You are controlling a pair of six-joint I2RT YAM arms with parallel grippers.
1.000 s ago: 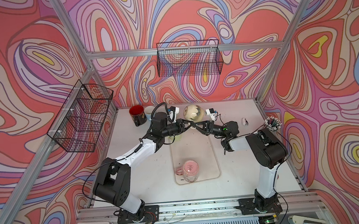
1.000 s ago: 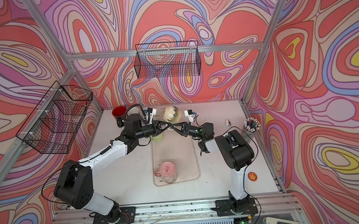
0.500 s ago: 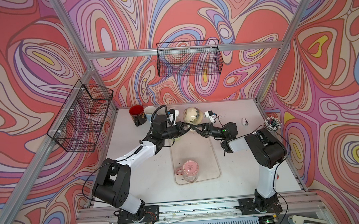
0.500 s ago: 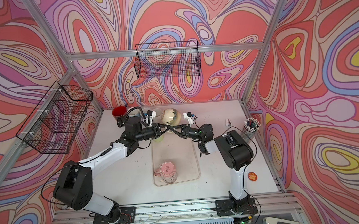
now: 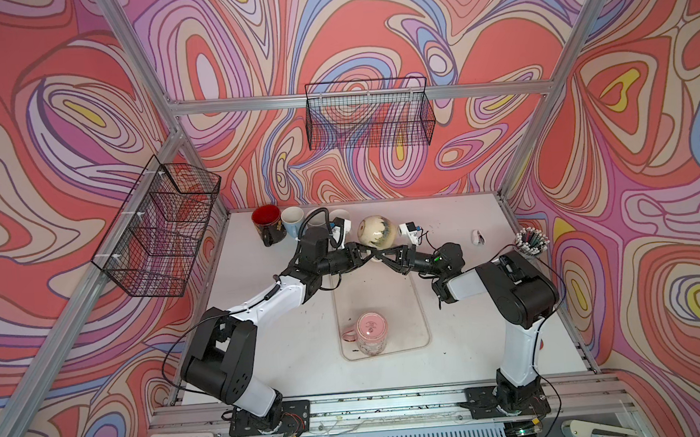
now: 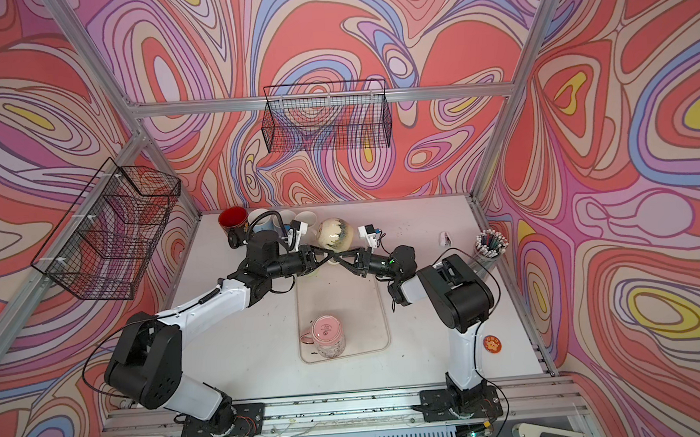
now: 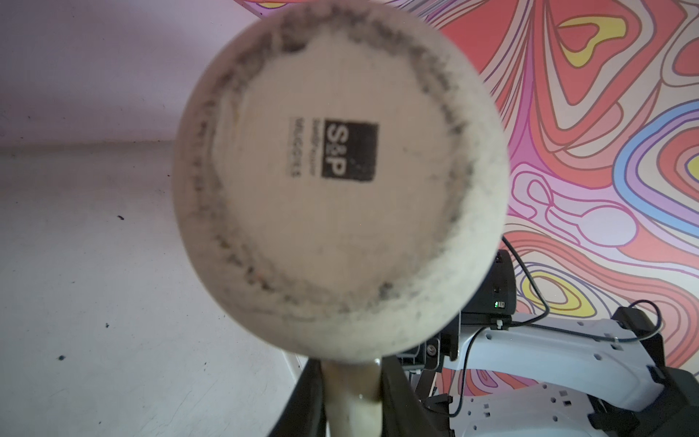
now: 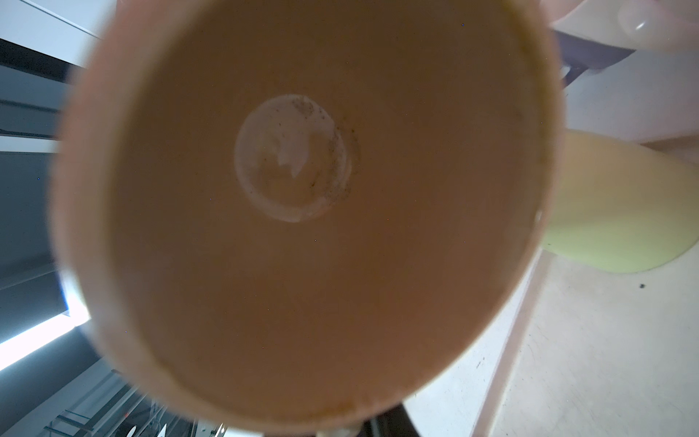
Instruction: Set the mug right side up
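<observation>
The table (image 5: pixel 491 302) carries a mat (image 5: pixel 412 303) with a pink mug (image 5: pixel 371 332) base-up on it. Near the mat's far end the cream mug (image 5: pixel 376 231) hangs in the air on its side, base toward the left arm, mouth toward the right. The left gripper (image 7: pixel 351 410) is clamped on its handle (image 7: pixel 351 389). The right gripper (image 6: pixel 342 258) meets it below the mug; its jaws are slightly apart.

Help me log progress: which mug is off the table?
The cream mug, held aloft; the red mug, blue mug and pink mug rest below.
</observation>
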